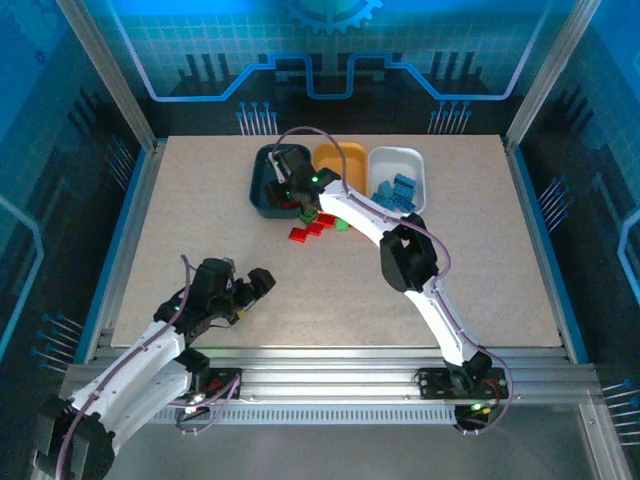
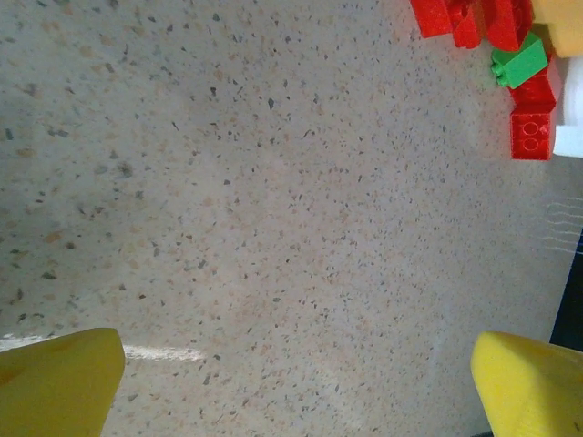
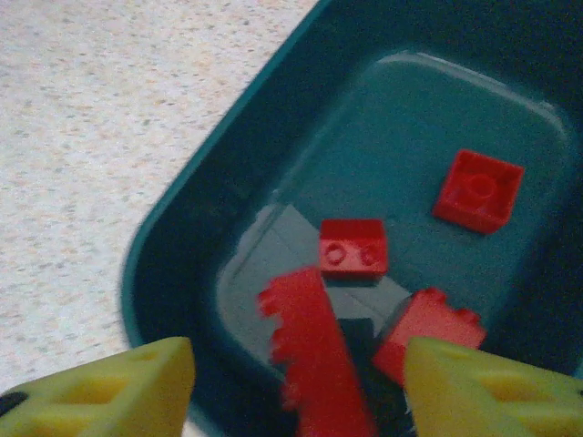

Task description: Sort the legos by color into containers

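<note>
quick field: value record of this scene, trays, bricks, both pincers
teal tray: holds four red bricks, counted in the right wrist view
orange tray: between the teal and white trays, partly behind the right arm
white tray: holds blue bricks
loose on table: loose red bricks and a green brick, just in front of the teal tray
right pincer: open, above the teal tray
left pincer: open, over bare table, nothing between its fingers
</note>
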